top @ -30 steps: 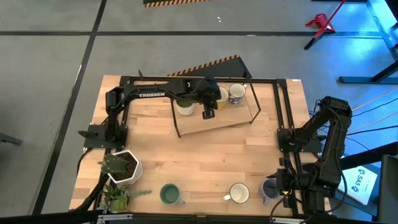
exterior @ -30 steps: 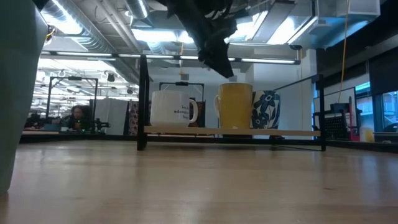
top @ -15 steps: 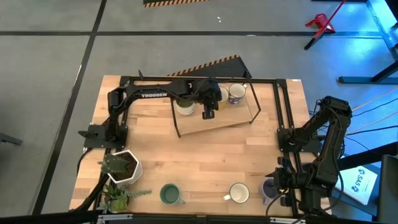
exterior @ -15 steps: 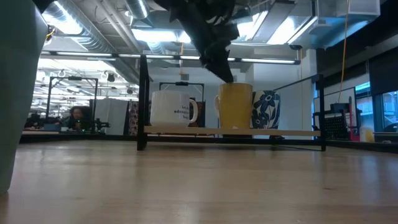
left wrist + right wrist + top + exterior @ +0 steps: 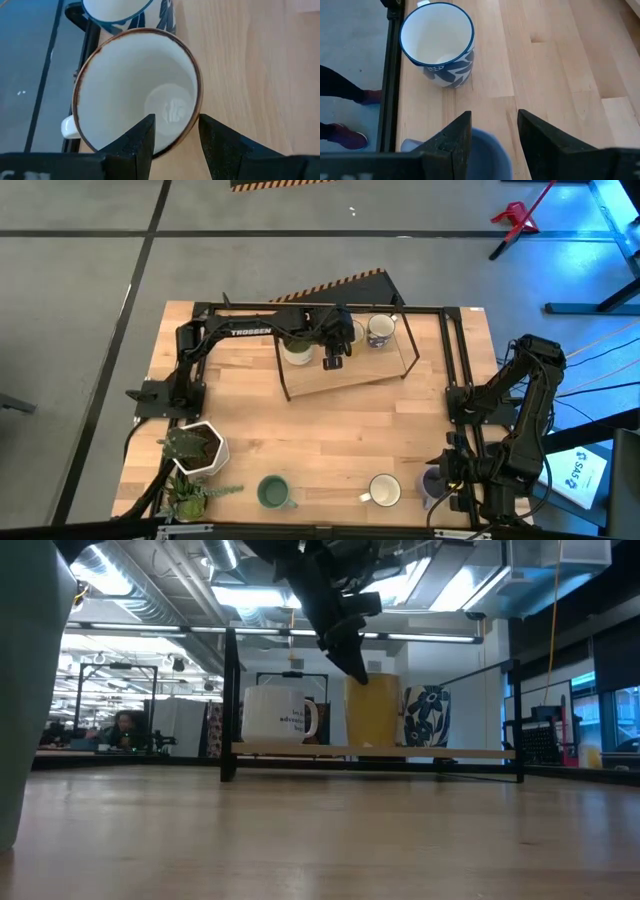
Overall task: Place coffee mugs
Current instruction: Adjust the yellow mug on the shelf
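An olive-yellow mug [image 5: 372,712] stands upright on the raised wooden shelf [image 5: 370,372] at the table's far middle. It is between a white mug [image 5: 297,352] and a blue-patterned mug [image 5: 380,330]. My left gripper [image 5: 176,142] comes down on it from above, open, with the mug's near wall between its fingers. My right gripper [image 5: 494,145] hangs open at the table's near right, its fingers above a lavender mug [image 5: 490,157]. That mug stands on the table. A teal-green mug [image 5: 272,492] and a white mug [image 5: 385,491] stand near the front edge. My left gripper has one finger [image 5: 145,137] inside the olive-yellow mug and the other [image 5: 217,142] outside, with the rim's near part [image 5: 181,137] between them. It slants down from the table's left. I cannot tell whether a pad presses the wall. My right gripper is above the lavender mug. I cannot tell whether it touches the rim [image 5: 507,145].
A black frame [image 5: 445,340] runs around the shelf and along the table's right side. A white plant pot [image 5: 200,448] and greenery [image 5: 190,498] stand at the near left. Another blue-patterned mug [image 5: 440,47] stands by the table's edge ahead of my right gripper. A person's feet [image 5: 347,135] show on the floor beyond.
My left gripper has sunk from just above the olive-yellow mug until its fingertips reach past the rim, and it has rolled slightly. The mug has edged a little toward the table's left and stays upright on the shelf.
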Controlling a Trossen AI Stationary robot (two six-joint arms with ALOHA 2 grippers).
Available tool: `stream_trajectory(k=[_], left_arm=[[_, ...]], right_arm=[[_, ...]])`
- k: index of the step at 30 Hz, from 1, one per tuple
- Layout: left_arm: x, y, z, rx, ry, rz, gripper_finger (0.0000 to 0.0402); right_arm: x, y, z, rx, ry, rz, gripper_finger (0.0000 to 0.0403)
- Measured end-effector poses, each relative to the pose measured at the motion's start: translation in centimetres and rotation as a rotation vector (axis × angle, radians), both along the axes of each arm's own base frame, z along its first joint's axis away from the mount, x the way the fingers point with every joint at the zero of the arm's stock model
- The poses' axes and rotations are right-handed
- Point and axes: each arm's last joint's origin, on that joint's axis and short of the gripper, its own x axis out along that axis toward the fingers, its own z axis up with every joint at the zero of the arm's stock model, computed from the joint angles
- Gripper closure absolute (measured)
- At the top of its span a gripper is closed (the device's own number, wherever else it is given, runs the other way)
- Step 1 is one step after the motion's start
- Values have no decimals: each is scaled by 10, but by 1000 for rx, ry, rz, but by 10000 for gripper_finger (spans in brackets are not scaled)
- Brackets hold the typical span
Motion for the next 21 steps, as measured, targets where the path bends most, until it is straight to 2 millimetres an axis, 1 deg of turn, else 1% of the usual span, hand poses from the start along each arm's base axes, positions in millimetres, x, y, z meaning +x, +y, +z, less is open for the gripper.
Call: stream_trajectory(k=[3, 8, 15, 21], left_arm=[[0, 0, -3, -1, 18, -20, 263], [-2, 0, -7, 29, 70, 15, 274], [-2, 1, -8, 37, 73, 32, 275], [0, -3, -8, 39, 69, 27, 275]], right_arm=[[0, 0, 0, 0, 0, 0, 253], [0, 0, 0, 0, 0, 0, 253], [0, 0, 0, 0, 0, 0, 253], [0, 0, 0, -1, 0, 0, 253]])
